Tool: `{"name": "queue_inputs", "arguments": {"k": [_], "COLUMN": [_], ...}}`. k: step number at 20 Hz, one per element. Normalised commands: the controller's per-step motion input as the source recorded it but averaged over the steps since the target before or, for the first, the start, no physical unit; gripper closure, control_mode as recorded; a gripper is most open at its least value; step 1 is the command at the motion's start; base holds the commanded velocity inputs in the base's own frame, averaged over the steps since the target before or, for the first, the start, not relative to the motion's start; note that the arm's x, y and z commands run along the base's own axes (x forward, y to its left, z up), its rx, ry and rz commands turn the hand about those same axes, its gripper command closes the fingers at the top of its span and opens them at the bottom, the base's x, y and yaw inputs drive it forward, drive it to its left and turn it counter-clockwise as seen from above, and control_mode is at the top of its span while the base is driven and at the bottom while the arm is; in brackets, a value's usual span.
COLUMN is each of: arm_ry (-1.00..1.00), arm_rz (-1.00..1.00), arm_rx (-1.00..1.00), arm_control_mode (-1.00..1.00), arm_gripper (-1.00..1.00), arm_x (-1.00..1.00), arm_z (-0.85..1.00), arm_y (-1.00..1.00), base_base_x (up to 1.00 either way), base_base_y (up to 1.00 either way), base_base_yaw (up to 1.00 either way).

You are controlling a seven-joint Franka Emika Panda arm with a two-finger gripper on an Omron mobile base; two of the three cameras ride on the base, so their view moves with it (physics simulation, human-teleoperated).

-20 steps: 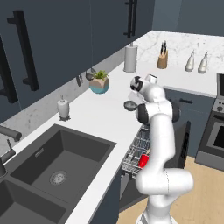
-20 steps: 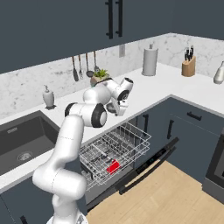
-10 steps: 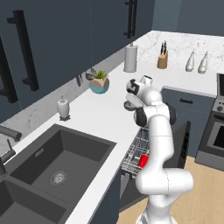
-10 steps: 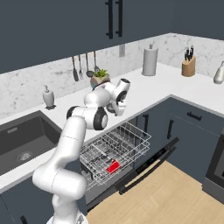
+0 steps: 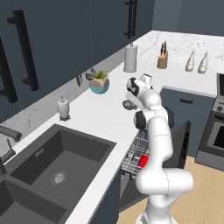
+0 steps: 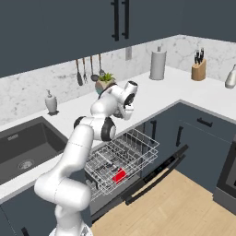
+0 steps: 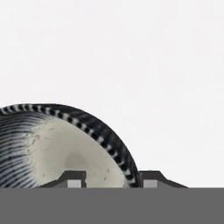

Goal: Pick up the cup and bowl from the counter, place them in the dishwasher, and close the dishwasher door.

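The bowl (image 7: 52,148), dark striped outside and pale inside, is just above the white counter (image 5: 100,113) near its front edge. My gripper (image 7: 112,181) points down over it, one fingertip (image 7: 74,178) inside the bowl and the other just outside the rim, jaws closed on the bowl's wall. From the left base view the gripper (image 5: 130,99) hangs right above the bowl (image 5: 127,105). The red cup (image 6: 119,175) lies in the pulled-out wire rack (image 6: 133,147) of the dishwasher. The dishwasher door (image 6: 159,173) hangs open, folded down.
A teal planter (image 5: 99,85), a white soap dispenser (image 5: 63,108), a paper-towel roll (image 5: 130,58) and a knife block (image 5: 162,60) stand along the back of the counter. A dark sink (image 5: 52,166) lies to the left. An oven (image 5: 216,131) stands at the right.
The jaws have narrowed around the bowl's rim. The hand has risen slightly with the bowl; the cup has not moved.
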Motion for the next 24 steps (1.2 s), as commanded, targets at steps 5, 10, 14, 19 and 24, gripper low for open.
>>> {"name": "queue_inputs", "arguments": {"k": [5,10,14,19,24], "arm_ry": [-0.10,-0.18,-0.22,-0.30,-0.24], "arm_rz": [0.00,0.00,0.00,0.00,0.00], "arm_rx": [0.00,0.00,0.00,0.00,0.00], "arm_control_mode": [-1.00,-1.00,-1.00,-1.00,-1.00], "arm_gripper": [1.00,1.00,1.00,1.00,1.00], "arm_x": [-0.93,-1.00,-1.00,-1.00,-1.00], "arm_z": [0.00,0.13,0.12,0.05,0.00], "arm_y": [0.00,0.00,0.00,0.00,-0.14], "base_base_x": [0.00,0.00,0.00,0.00,0.00], "base_base_y": [0.00,0.00,0.00,0.00,0.00], "base_base_yaw": [0.00,0.00,0.00,0.00,0.00]}}
